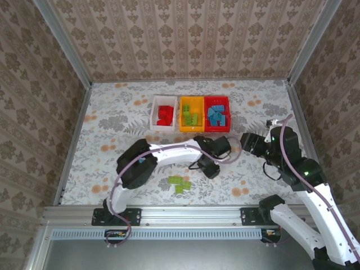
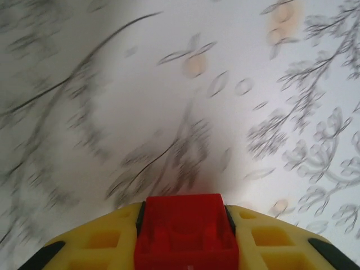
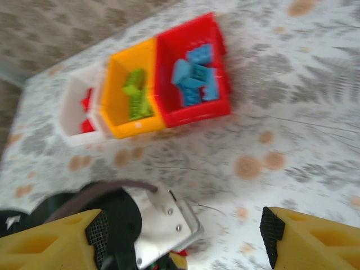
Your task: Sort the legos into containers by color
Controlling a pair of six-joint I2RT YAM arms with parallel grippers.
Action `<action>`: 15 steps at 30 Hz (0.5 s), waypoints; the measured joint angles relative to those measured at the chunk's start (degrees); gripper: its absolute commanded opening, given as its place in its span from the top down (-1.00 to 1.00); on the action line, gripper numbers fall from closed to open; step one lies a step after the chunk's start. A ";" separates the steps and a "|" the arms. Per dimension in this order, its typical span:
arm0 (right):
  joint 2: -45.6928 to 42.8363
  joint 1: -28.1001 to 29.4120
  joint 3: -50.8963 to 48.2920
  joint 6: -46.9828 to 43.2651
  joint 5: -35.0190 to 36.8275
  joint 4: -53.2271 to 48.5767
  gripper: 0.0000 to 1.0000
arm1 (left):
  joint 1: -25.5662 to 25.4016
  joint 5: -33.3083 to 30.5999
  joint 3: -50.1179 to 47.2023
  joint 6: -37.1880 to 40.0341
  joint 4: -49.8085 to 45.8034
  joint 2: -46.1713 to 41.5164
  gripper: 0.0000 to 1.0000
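Left wrist view: our left claw grips a red brick over the surface; our right claw gapes wide; green bricks lie loose, short of three bins.

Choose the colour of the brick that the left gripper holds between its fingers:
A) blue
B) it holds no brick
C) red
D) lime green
C: the left wrist view shows a red brick clamped between the yellow fingers of the left gripper.
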 measured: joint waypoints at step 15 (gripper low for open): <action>20.90 19.28 -5.20 -9.29 -10.56 32.89 -0.51 | 32.72 -1.75 0.31 -3.74 -2.45 -10.86 0.41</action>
